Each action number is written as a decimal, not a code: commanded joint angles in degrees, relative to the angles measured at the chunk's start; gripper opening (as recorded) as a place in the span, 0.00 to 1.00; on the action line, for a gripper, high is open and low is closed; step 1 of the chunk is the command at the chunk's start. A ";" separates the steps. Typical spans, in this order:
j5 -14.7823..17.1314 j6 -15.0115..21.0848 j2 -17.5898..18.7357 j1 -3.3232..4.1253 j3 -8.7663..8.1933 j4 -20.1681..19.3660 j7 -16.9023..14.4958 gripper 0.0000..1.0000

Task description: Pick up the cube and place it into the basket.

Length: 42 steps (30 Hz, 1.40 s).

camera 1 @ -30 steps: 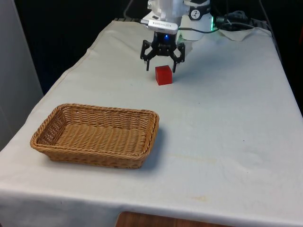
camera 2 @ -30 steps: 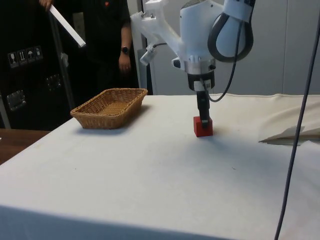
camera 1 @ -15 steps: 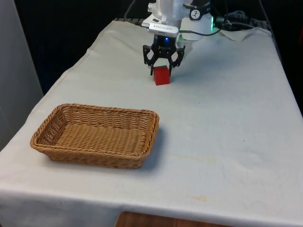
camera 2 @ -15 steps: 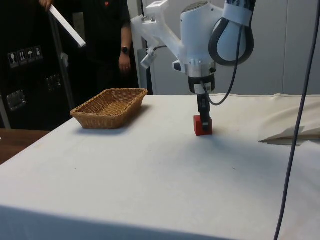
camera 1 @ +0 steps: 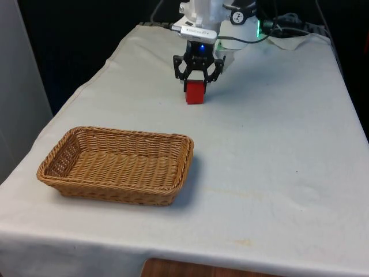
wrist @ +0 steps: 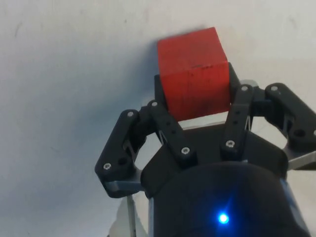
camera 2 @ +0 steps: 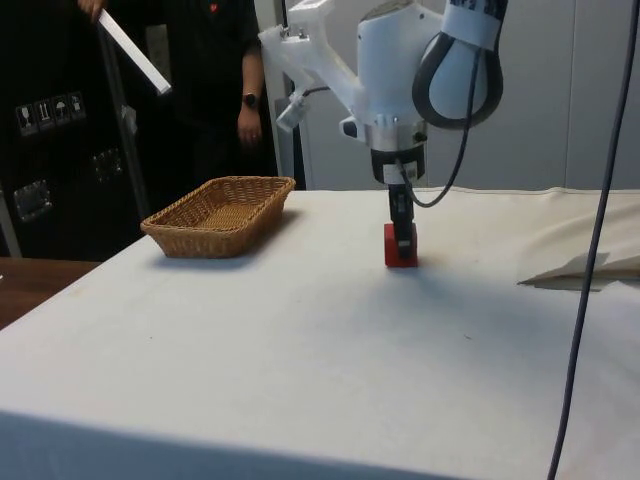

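gripper (camera 1: 196,79) is down at the far end of the table (camera 1: 277,150), fingers closed in on the red cube (camera 1: 195,92), one pad pressing each side. wrist view confirms the cube (wrist: 194,72) is pinched between the fingers (wrist: 163,126). cube sits at cloth level; hard to tell whether it's touching or just off the surface. wicker basket (camera 1: 115,165) is on the near part of the table, toward the front view's left, well apart from the cube. a person (camera 2: 215,80) stands behind the basket in the side view.

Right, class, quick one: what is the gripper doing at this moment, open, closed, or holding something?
Gripper: closed on the red cube, which sits on the white cloth.
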 commanded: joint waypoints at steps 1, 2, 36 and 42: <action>0.00 -0.40 -0.17 0.00 0.00 0.40 0.00 0.02; 0.17 -2.12 -1.43 0.06 0.06 0.80 0.00 0.02; 3.27 -17.65 -6.47 0.06 0.29 15.07 -1.72 0.02; 3.95 -18.79 -6.07 0.06 0.34 17.93 -1.89 0.02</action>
